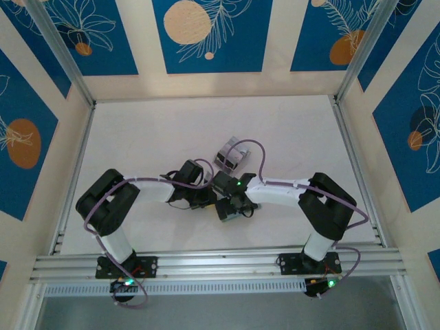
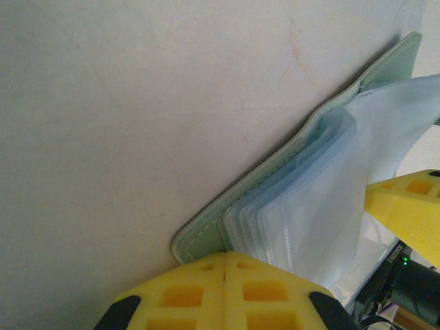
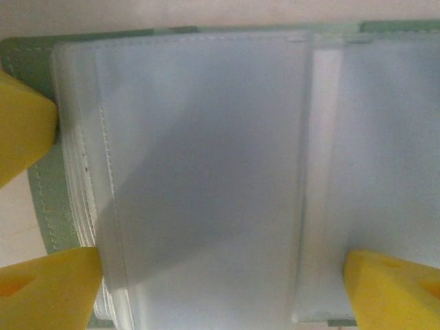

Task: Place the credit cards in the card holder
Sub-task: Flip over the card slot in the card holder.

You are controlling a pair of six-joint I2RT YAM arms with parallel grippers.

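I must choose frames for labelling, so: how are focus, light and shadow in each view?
Top view: fairly sharp, evenly lit, only faint shadows on the table. Left wrist: holder edge fairly sharp, the near left fingers blurred. Right wrist: very close, soft; a grey shadow crosses the clear sleeves.

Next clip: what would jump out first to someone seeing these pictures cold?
The open sage-green card holder stands out first, its clear sleeves fanned out. The left pincer is shut on its edge, while the right pincer stands open astride the sleeves. A small pale boxy object lies on the table just beyond them.
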